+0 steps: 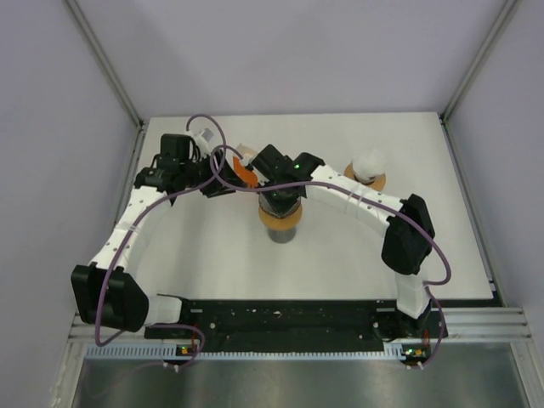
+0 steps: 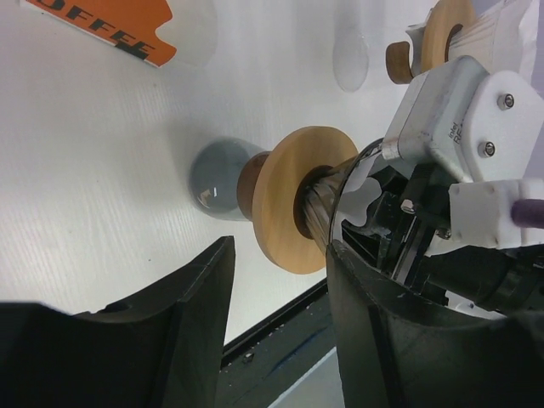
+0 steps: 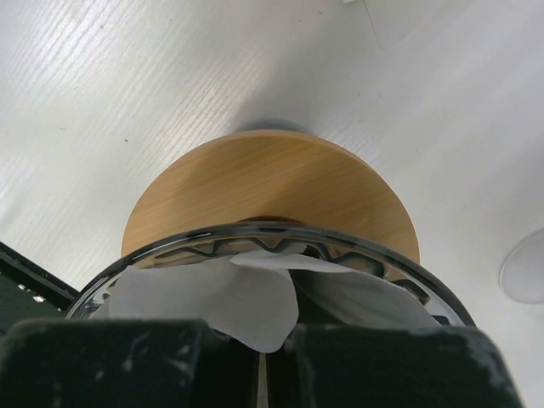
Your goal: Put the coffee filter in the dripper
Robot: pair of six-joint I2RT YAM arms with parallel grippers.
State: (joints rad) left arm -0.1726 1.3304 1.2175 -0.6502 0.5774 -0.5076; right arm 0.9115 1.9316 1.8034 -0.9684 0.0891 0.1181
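The dripper [image 1: 280,218], a glass cone with a wooden collar [image 3: 263,183], stands on a grey cup [image 2: 217,178] at the table's middle. The white coffee filter [image 3: 221,302] lies crumpled inside the glass rim [image 3: 272,231]. My right gripper [image 3: 263,357] hangs over the cone's mouth [image 1: 279,191], shut on an edge of the filter. My left gripper [image 2: 280,255] is open just left of the dripper [image 1: 223,183]. Its right finger [image 2: 374,323] is close against the glass cone and nothing sits between the fingers. The filter's white edge [image 2: 361,191] shows inside the cone.
An orange coffee packet [image 1: 246,174] lies behind the dripper, near the left gripper. A white object on a wooden disc [image 1: 368,166] stands at the back right. A clear round lid [image 2: 350,59] lies flat on the table. The black front rail [image 1: 280,314] runs along the near edge.
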